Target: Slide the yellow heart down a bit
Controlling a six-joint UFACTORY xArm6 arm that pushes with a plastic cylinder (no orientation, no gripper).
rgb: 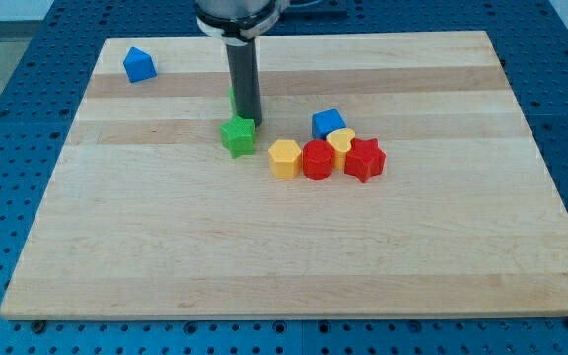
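Camera view shows my tip [248, 120] touching the green star block [238, 135], left of the yellow heart block [340, 141]. Beside the heart sit a blue cube [328, 123] and red star block [364, 160] on the wooden tabletop [284, 247]. My tool is a plain rod without jaws.

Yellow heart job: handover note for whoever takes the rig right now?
My tip: down at the board, at the top edge of the green star; a green block shows behind the rod. It is off to the view's left of the cluster, not touching the yellow heart.
Yellow heart: wedged in the cluster, blue cube above it, red cylinder at its lower left and red star at its lower right, yellow hexagon at the left end.
Done: no sign of the push.
Left: reach the heart's top side, slide it down; the reds block the way.
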